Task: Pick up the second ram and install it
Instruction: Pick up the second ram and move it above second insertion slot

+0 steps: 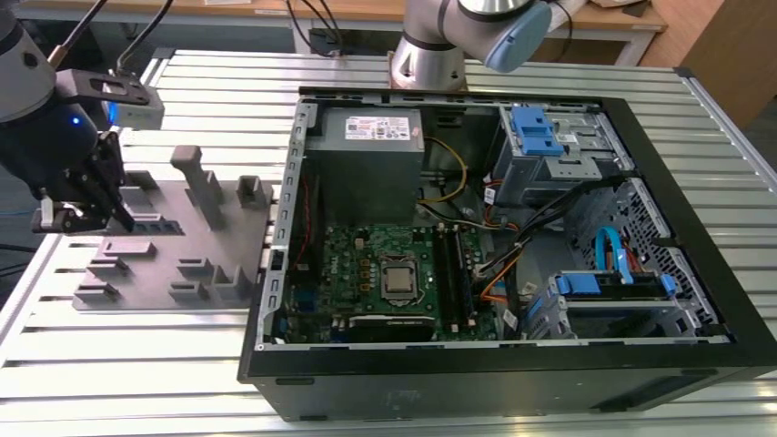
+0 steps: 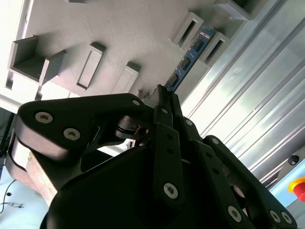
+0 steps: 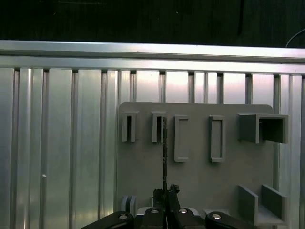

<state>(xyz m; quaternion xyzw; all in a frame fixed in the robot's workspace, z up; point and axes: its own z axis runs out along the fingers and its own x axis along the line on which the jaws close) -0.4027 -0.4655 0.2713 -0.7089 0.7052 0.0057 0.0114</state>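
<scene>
The second ram (image 2: 188, 62) is a thin dark blue stick seen edge-on (image 3: 165, 152) in the first wrist view. Its far end is in the air above the grey fixture block (image 2: 133, 33), in no slot. My gripper (image 2: 164, 93) is shut on the near end of the stick, its dark fingertips (image 3: 159, 194) pressed on either side. In the exterior view my gripper (image 1: 91, 217) hangs over the far-left part of the fixture block (image 1: 182, 246), well apart from the green motherboard (image 1: 364, 273) inside the open computer case.
The open black computer case (image 1: 486, 369) lies on the exterior view's right, with cables, a power supply (image 1: 370, 159) and blue drive brackets (image 1: 534, 127) inside. The fixture has upright posts (image 1: 195, 177) and several empty slots (image 3: 217, 138). All of it rests on a ribbed metal table (image 1: 122, 364).
</scene>
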